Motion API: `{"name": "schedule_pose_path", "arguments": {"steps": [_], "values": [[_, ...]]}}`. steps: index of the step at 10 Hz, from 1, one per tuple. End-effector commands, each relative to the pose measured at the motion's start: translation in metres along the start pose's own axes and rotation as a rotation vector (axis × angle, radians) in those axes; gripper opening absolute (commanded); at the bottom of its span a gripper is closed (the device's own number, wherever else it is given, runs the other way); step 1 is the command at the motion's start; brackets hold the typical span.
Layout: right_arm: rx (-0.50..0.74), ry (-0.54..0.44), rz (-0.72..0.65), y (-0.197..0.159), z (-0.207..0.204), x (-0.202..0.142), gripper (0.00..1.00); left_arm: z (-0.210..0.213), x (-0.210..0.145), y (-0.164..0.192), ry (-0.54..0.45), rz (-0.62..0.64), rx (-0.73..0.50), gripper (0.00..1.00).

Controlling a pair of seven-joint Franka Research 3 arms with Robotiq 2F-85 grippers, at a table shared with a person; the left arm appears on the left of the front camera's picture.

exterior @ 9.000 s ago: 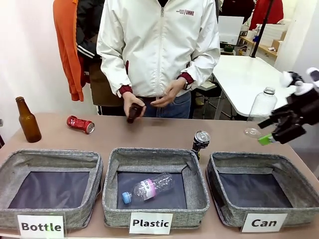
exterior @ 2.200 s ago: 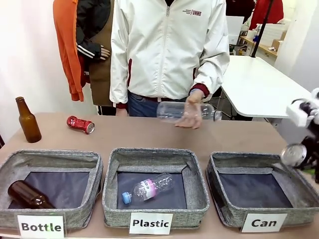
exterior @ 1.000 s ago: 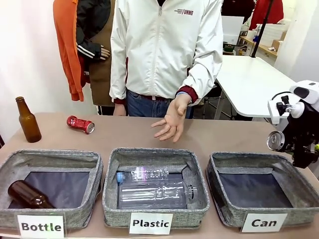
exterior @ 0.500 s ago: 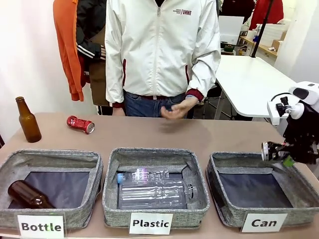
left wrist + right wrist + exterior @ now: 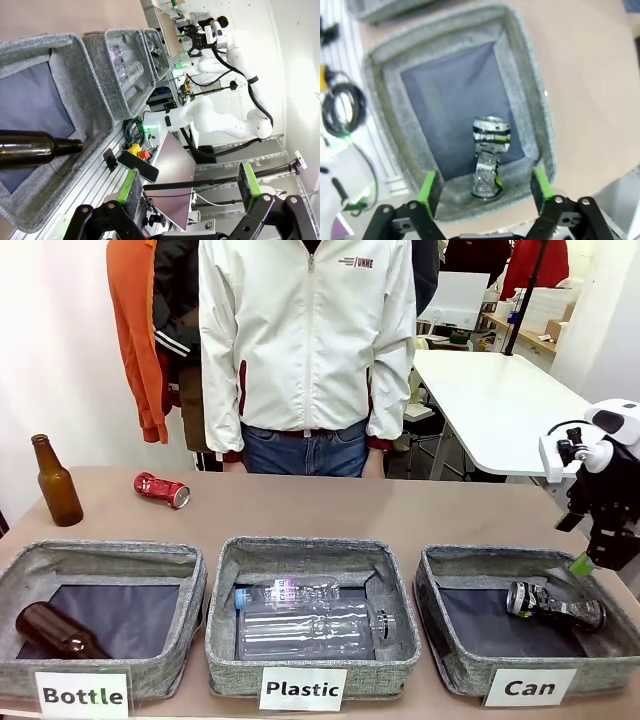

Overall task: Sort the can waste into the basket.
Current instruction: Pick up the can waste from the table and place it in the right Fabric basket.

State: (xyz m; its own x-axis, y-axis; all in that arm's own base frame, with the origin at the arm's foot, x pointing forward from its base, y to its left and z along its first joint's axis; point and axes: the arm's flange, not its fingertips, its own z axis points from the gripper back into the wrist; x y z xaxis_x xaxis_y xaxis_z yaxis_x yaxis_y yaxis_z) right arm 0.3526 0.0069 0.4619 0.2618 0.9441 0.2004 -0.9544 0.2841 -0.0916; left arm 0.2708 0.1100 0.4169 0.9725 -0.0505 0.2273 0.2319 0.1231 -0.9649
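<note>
Dropped black can point(image 5: 555, 606) lies at basket's point(image 5: 430, 585) right end; right claw point(image 5: 484, 186) and left claw point(image 5: 190, 182) gape empty.

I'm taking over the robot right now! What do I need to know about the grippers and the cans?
Left gripper: open, holding nothing.
Right gripper: open, holding nothing, above the Can basket.
Done: the black can lies on its side inside the Can basket, toward its right end.
Left: the red can lies on the table at the far left, beside the upright brown bottle. It needs picking up and dropping into the Can basket.
</note>
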Motion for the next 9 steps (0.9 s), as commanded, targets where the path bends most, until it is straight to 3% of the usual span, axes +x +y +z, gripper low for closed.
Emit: {"name": "schedule_pose_path", "arguments": {"steps": [1, 4, 7, 9], "values": [[0.158, -0.24, -0.125, -0.011, 0.0, 0.002, 1.0, 0.001, -0.002, -0.003, 0.004, 0.014, -0.007, 1.0], [0.56, -0.706, -0.522, -0.014, -0.005, -0.02, 1.0, 0.001, -0.002, -0.003, 0.004, 0.014, -0.007, 1.0], [0.58, -0.92, -0.893, 0.006, -0.03, -0.063, 1.0, 0.001, -0.002, -0.003, 0.004, 0.014, -0.007, 1.0], [0.629, -0.946, -1.137, 0.014, -0.052, -0.068, 1.0, 0.001, -0.002, -0.003, 0.004, 0.014, -0.007, 1.0]]}}
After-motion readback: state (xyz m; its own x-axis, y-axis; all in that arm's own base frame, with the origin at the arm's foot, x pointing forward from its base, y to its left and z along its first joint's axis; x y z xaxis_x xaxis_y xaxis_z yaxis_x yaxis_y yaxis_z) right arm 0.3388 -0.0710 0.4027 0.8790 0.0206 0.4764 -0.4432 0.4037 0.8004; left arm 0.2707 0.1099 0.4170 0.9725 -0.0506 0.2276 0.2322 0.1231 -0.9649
